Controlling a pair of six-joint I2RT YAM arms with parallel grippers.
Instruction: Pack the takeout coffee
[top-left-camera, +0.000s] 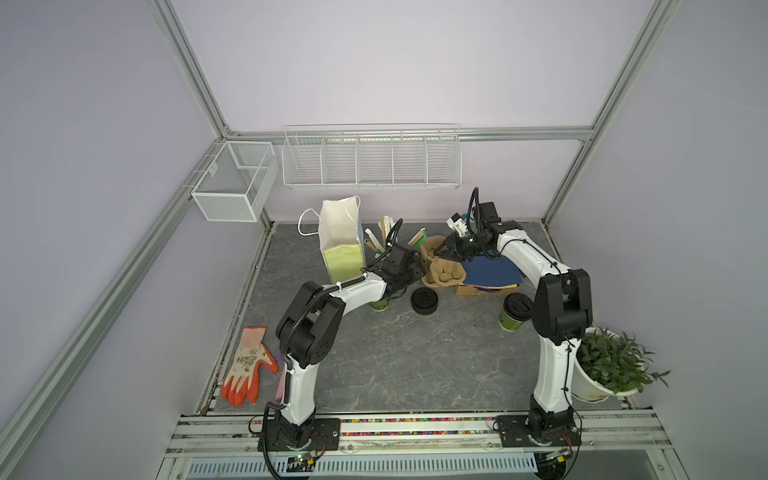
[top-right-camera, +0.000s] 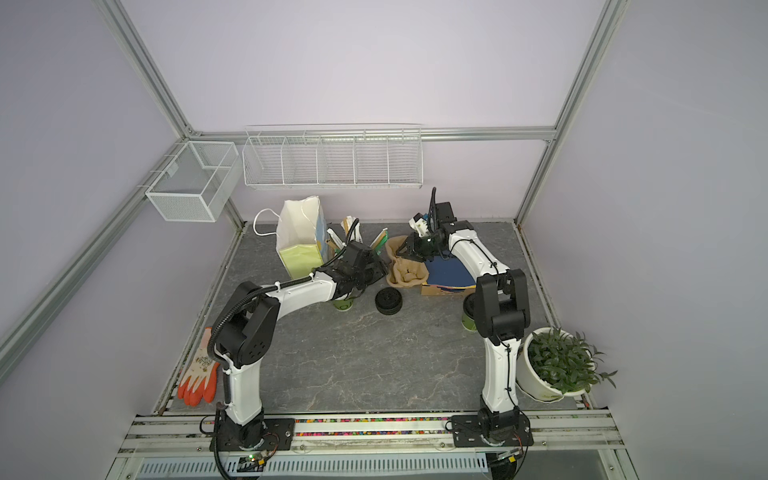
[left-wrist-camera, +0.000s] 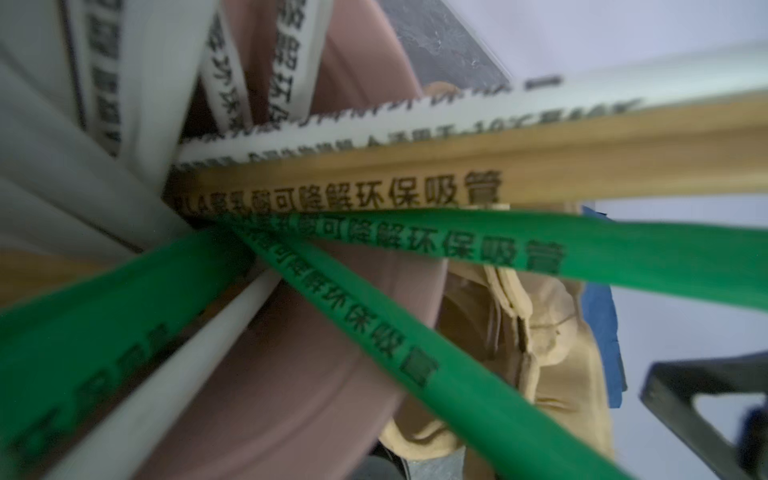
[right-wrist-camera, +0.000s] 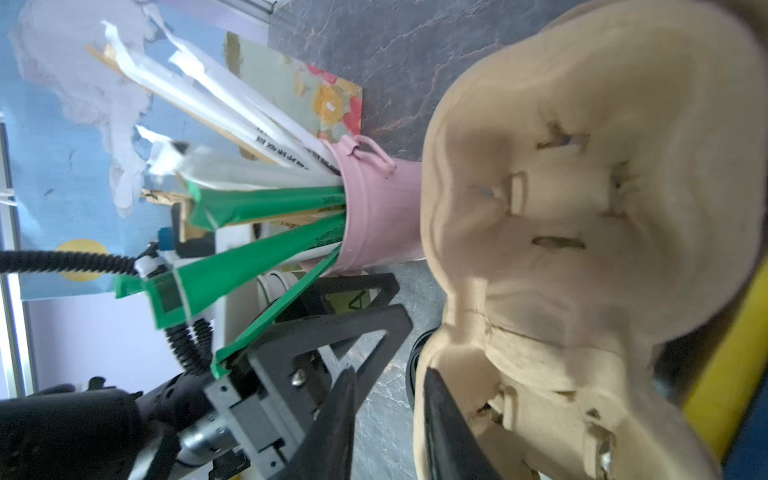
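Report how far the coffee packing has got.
Done: the coffee is capped; the lidded green cup stands well in front of the right arm's base.
In hand: the left gripper, open, is beside the pink bucket with the straws. The right gripper straddles the cup carrier rim; grip unclear.
Left: the cup is in neither the carrier nor the paper bag.

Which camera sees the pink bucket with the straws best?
The right wrist view. The pink bucket shows its side, rim and handle there, with the straws fanning out. The left wrist view is too close: only blurry pink wall behind straws. In both top views the left arm hides it, and only straw tips poke out.
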